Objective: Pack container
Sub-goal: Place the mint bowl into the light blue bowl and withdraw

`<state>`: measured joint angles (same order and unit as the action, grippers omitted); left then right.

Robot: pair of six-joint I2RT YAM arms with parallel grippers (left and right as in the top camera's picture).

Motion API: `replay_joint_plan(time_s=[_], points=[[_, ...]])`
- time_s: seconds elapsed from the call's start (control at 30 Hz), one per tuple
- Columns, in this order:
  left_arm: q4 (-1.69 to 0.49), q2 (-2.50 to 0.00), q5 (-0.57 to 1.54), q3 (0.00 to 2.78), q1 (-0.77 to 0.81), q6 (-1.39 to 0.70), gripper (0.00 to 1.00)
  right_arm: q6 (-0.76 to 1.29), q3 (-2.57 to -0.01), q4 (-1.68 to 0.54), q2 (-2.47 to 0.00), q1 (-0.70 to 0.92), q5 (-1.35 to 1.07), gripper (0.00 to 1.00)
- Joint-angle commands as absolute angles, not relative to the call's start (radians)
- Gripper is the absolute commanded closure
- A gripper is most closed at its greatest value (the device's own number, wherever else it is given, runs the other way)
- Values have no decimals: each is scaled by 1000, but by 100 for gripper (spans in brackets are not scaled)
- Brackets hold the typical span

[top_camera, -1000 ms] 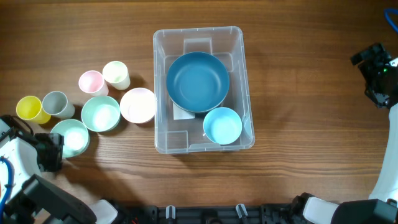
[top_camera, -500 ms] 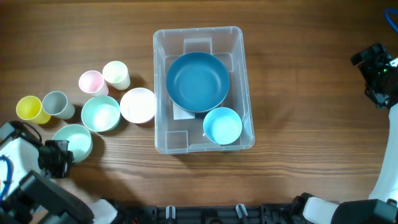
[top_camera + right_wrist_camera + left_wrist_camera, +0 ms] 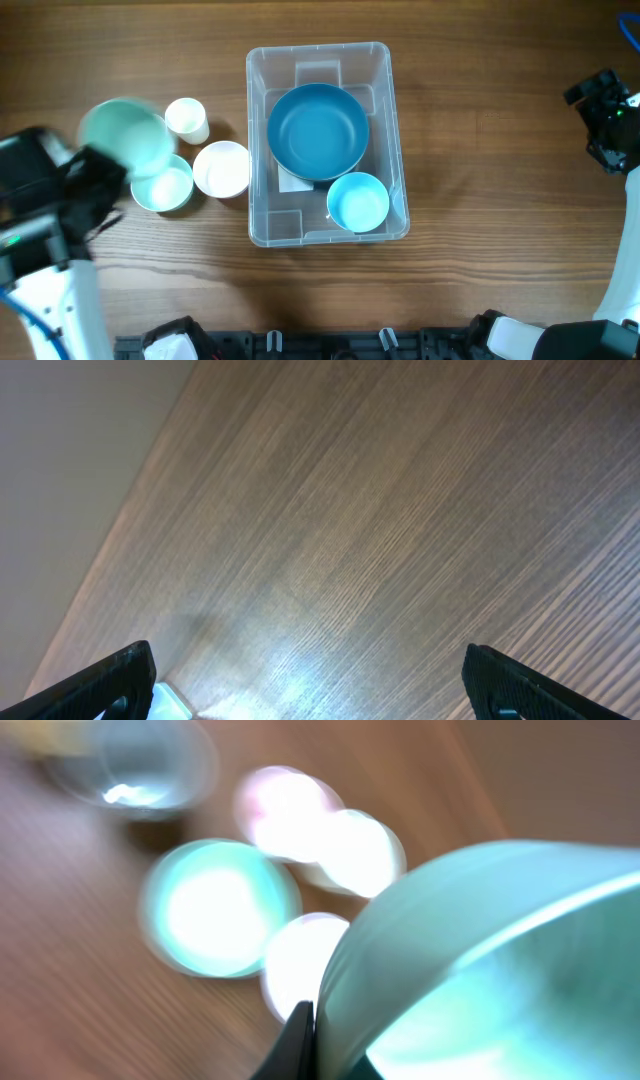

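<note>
Overhead: the container is sitting mid-table, long side running away from the camera. A dark blue bowl is taking up most of its floor and a light blue bowl is sitting in the near right corner. The left gripper is carrying a mint-green bowl in the air, well left of the bin and blurred. It's hovering over a second mint bowl, with a white bowl and a white cup nearby. The right gripper is hanging at the far right edge, well away from everything.

Left wrist: one finger is pinching the rim of the carried bowl, which is filling the lower right of the frame. Everything below is going by in a blur.

Right wrist: the fingers are standing wide apart with only bare table between them.

I'm guessing the bin is light, thin, a bit flexy and slick, so I'd be grabbing it at the rim along a long side. A white label is peeking out under the dark bowl, but I'm not reading any writing on it.
</note>
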<state>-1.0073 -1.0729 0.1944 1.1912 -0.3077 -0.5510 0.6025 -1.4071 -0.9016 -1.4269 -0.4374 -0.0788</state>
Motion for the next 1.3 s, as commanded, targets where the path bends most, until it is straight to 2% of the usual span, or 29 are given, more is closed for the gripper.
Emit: replay_joint_plan(time_s=[0.0, 0.13, 0.23, 0.37, 0.57, 0.63, 0.67, 0.7, 0.73, 0.87, 1.03, 1.13, 1.27], points=[[-923, -1129, 241, 1197, 45, -499, 96, 613, -1407, -898, -1430, -435, -84, 0], [-846, -1270, 104, 1197, 391, -460, 96, 612, -1407, -898, -1430, -435, -84, 0], [-828, -1407, 44, 1197, 560, -431, 96, 613, -1407, -898, -1430, -435, -84, 0], [-813, -1573, 38, 1197, 675, -426, 96, 612, -1407, -898, -1430, -435, -84, 0], [-810, -1645, 39, 1197, 710, -426, 96, 612, -1407, -898, -1430, -435, -84, 0], [-808, -1644, 40, 1197, 710, -426, 84, 613, -1407, -898, -1430, -435, -84, 1], [-808, -1644, 40, 1197, 710, -425, 68, 612, -1407, -898, -1430, -435, -84, 0], [-807, -1644, 40, 1197, 710, -421, 55, 612, -1407, -898, -1430, -435, -84, 0], [-807, -1642, 40, 1198, 710, -422, 49, 613, -1407, -898, -1430, -435, -84, 0], [-833, -1589, 31, 1256, 689, -424, 45, 612, -1407, -898, -1430, -435, -84, 0], [-950, -1456, -139, 1336, 568, -528, 37, 612, -1407, -898, -1430, -435, -84, 0], [-1051, -1386, -256, 1335, 422, -660, 29, 613, -1407, -898, -1430, -435, -84, 0], [-1195, -1364, -295, 1334, 112, -766, 19, 613, -1407, -898, -1430, -435, -84, 1]])
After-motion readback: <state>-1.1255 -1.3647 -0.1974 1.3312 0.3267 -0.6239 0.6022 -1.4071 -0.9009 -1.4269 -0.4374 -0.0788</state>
